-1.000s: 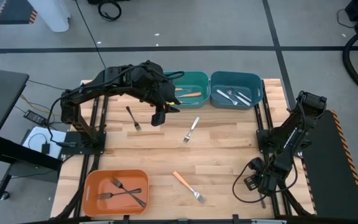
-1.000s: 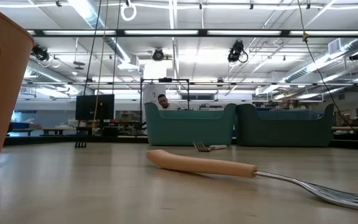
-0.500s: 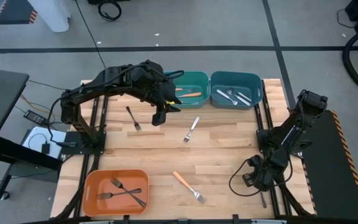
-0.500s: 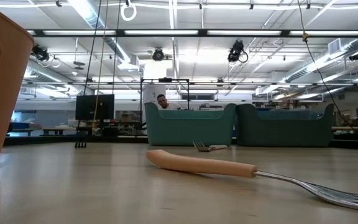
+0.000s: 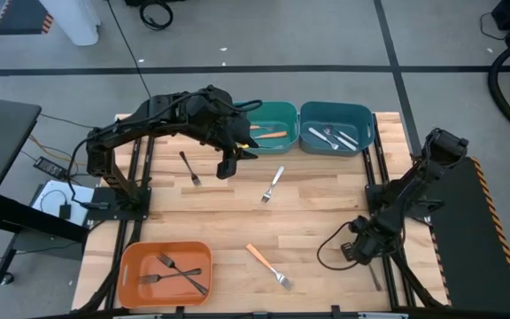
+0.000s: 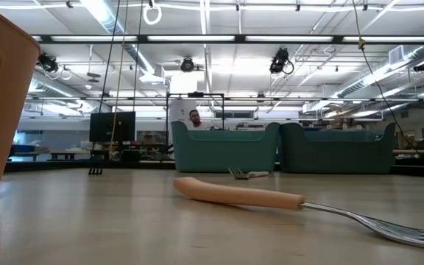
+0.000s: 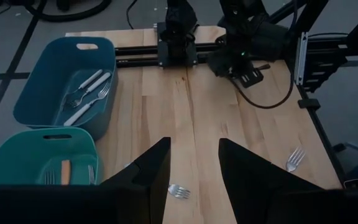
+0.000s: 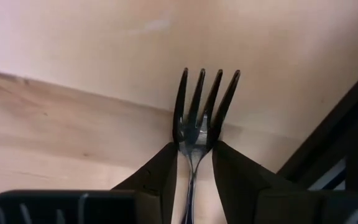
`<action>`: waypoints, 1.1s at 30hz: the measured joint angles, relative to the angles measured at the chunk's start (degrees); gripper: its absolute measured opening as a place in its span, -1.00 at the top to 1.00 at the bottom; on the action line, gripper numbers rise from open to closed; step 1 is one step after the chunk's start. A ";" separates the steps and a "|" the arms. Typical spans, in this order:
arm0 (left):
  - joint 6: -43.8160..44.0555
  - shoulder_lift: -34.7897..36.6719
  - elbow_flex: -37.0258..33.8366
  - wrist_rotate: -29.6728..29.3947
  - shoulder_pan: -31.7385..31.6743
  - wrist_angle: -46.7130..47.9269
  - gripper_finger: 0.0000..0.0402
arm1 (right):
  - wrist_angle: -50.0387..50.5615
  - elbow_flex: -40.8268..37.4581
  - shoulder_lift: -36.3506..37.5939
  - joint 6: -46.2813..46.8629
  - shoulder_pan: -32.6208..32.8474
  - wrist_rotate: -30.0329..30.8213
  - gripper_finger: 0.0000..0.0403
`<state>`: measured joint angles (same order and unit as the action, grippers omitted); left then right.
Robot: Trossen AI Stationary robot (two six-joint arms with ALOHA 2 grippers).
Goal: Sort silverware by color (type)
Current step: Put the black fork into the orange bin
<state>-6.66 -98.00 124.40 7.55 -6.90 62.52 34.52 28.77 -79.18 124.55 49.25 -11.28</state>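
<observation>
Reaching for a slim four-tined black fork [image 8: 199, 118], right tool [image 8: 194, 165].

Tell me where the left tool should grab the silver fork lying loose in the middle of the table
Grip the silver fork across its thin handle, near the middle, coming straight down. It lies flat and alone on the wood, tines toward the near edge, so the left tool has room on both sides.

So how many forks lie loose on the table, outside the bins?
4: a black fork beside the left gripper, a silver fork mid-table, an orange fork near the front edge, and a black fork under the right gripper. The right gripper doesn't hold the fourth fork yet.
</observation>
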 joint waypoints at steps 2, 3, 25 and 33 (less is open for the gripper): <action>-0.32 0.00 0.00 0.00 0.00 0.00 0.28 | 0.32 0.00 0.00 -1.70 -1.43 -0.01 0.46; -0.46 0.00 0.00 0.00 0.00 -0.06 0.28 | 0.45 0.00 0.00 -2.79 -2.20 -0.04 0.46; -0.59 0.00 0.00 -0.02 -0.07 -0.39 0.28 | 2.32 4.57 0.30 -8.74 -1.06 1.79 0.45; -0.59 0.00 0.00 -0.02 -0.06 -0.42 0.28 | -0.61 4.68 0.44 -9.00 0.89 -0.79 0.45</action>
<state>-7.25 -98.00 124.40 7.53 -6.96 62.11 33.91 33.45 -78.74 115.54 50.14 -12.07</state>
